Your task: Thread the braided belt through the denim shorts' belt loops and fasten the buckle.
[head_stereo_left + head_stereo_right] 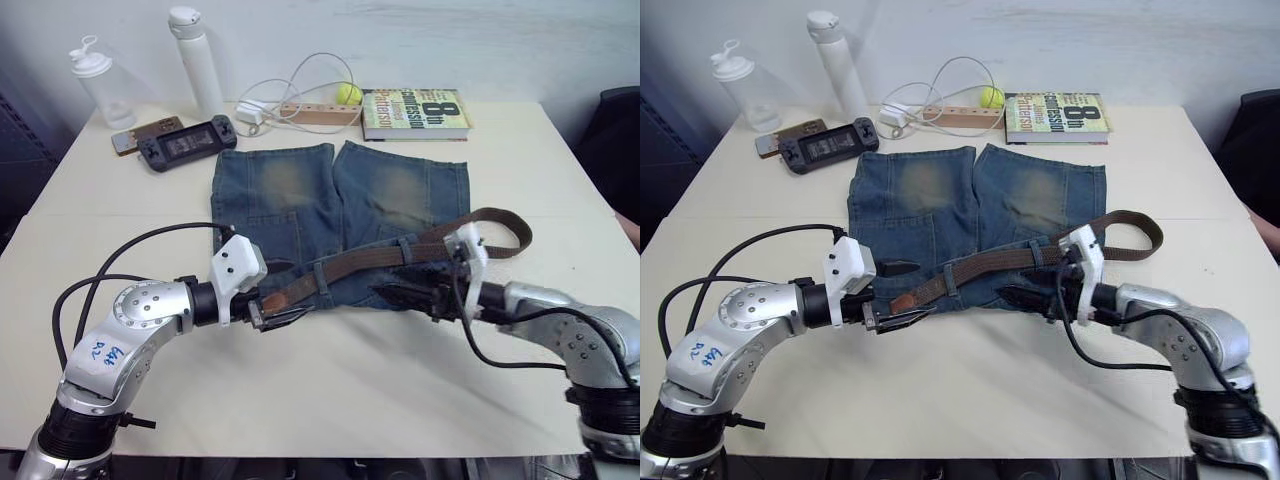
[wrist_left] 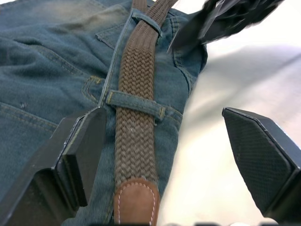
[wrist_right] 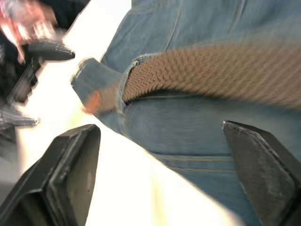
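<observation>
Fingers of left gripper point(image 1: 272, 310) and right gripper point(image 1: 412, 295): spread wide, holding nothing. Belt point(image 1: 350, 262): threaded through waistband loops point(image 2: 136, 100) of shorts point(image 1: 300, 200), mid-desk toward near edge. Likely light, limp, grippy weave; grasp tan tip point(image 2: 136, 200).

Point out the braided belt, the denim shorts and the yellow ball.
braided belt point(image 1: 365, 261), left eye view, woven stretch along the waistband.
denim shorts point(image 1: 275, 190), left eye view, worn leg patch.
yellow ball point(image 1: 348, 94), left eye view, its middle.
</observation>
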Robot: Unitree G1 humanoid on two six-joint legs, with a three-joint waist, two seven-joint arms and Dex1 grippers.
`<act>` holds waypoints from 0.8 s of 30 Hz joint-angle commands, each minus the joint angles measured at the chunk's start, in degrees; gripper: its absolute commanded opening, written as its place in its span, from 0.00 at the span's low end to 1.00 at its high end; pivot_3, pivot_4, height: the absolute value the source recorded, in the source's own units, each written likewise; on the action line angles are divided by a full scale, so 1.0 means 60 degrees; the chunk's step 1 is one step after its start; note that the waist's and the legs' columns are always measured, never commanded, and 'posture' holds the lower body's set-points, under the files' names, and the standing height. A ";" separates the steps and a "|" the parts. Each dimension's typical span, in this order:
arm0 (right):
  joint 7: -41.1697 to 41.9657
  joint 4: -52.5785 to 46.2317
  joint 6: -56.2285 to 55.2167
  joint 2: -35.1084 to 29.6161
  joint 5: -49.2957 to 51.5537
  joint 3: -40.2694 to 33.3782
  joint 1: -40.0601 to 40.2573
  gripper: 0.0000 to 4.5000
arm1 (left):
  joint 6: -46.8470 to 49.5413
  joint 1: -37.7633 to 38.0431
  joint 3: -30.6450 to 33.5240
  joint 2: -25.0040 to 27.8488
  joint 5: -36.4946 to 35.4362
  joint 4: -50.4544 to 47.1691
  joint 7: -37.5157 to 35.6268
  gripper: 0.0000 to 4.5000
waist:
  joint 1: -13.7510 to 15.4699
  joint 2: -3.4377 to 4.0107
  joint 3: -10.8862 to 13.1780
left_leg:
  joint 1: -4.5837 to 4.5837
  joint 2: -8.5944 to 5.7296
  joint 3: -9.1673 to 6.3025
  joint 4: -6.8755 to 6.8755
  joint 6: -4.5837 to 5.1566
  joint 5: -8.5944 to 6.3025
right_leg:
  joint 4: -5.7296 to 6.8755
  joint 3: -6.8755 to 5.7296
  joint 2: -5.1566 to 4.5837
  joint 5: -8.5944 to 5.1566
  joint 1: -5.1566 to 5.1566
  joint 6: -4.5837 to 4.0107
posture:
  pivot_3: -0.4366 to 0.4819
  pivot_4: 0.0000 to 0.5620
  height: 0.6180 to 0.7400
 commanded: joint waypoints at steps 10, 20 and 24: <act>0.3634 0.2939 -0.6768 -0.0910 -0.5787 0.2774 -0.0121 0.98 | 0.0477 0.0472 0.0921 0.0391 -0.0612 -0.0594 -0.0051 0.96 | 0.0019 -0.0019 0.0008 | 0.0008 0.0000 -0.0002 0.0055 -0.0035 0.0024 | 0.0015 0.0001 -0.0009 0.0008 0.0025 0.0013 | 0.48 0.27 0.74; 0.4130 0.5881 -0.9093 -0.1045 -0.6940 0.2299 -0.0252 0.13 | 0.0550 0.1131 0.1216 0.0782 -0.0563 -0.0990 0.0053 0.96 | 0.0137 -0.0025 0.0003 | 0.0030 0.0000 -0.0011 0.0073 -0.0044 0.0013 | 0.0015 -0.0006 -0.0022 0.0009 0.0055 0.0009 | 0.48 0.27 0.74; 0.4192 0.7871 -1.1138 -0.1521 -0.7633 0.2162 -0.1070 0.02 | 0.0380 0.1054 0.0736 0.0748 -0.0358 -0.0985 -0.0012 0.96 | 0.0235 -0.0024 0.0003 | 0.0028 -0.0001 -0.0010 0.0095 -0.0044 -0.0002 | 0.0006 -0.0005 -0.0024 0.0012 0.0065 0.0015 | 0.48 0.27 0.74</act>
